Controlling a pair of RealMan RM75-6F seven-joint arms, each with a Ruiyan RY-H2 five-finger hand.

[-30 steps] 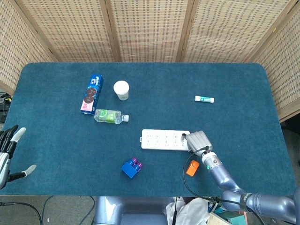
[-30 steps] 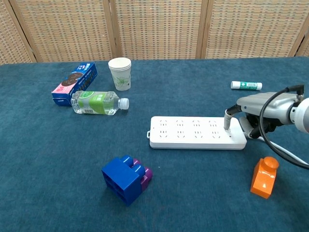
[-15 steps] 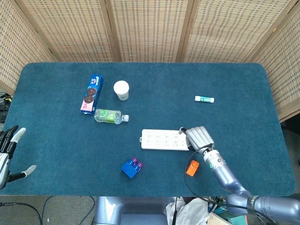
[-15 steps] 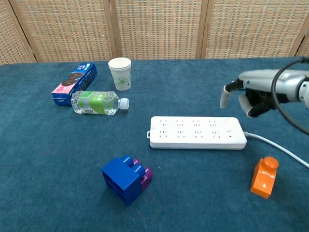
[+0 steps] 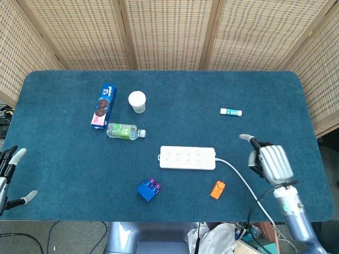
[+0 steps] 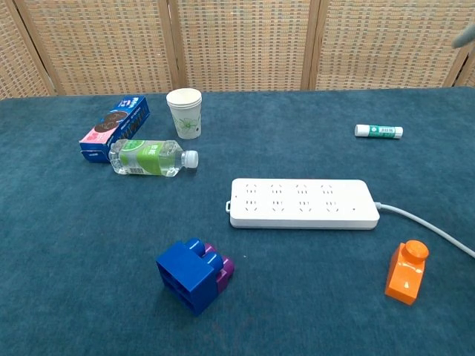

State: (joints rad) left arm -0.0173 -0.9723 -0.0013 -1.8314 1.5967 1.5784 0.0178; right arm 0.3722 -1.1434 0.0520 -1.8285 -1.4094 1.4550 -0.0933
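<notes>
1. The right hand (image 5: 270, 161) hangs over the right part of the blue-carpeted table (image 5: 63, 159), fingers apart and holding nothing; only a fingertip of it shows in the chest view.
2. The left hand (image 5: 9, 177) sits at the table's left near edge, fingers spread and empty.
3. The white plastic power strip (image 5: 187, 157) lies flat near the middle of the table, well apart from the right hand, to its left.
4. The strip's grey cable (image 5: 238, 177) runs from its right end toward the near right edge, passing just left of the right hand.
5. A small orange plastic block (image 5: 217, 189) stands near the strip's right end, on its near side, just beside the cable.
6. A blue and purple toy brick (image 5: 149, 189) lies near of the strip's left end.
7. Further left and far lie a clear water bottle with a green label (image 5: 124, 131), a white paper cup (image 5: 137, 101) and a blue biscuit box (image 5: 104, 106).
8. A white and green tube (image 5: 231, 111) lies far of the right hand.
</notes>
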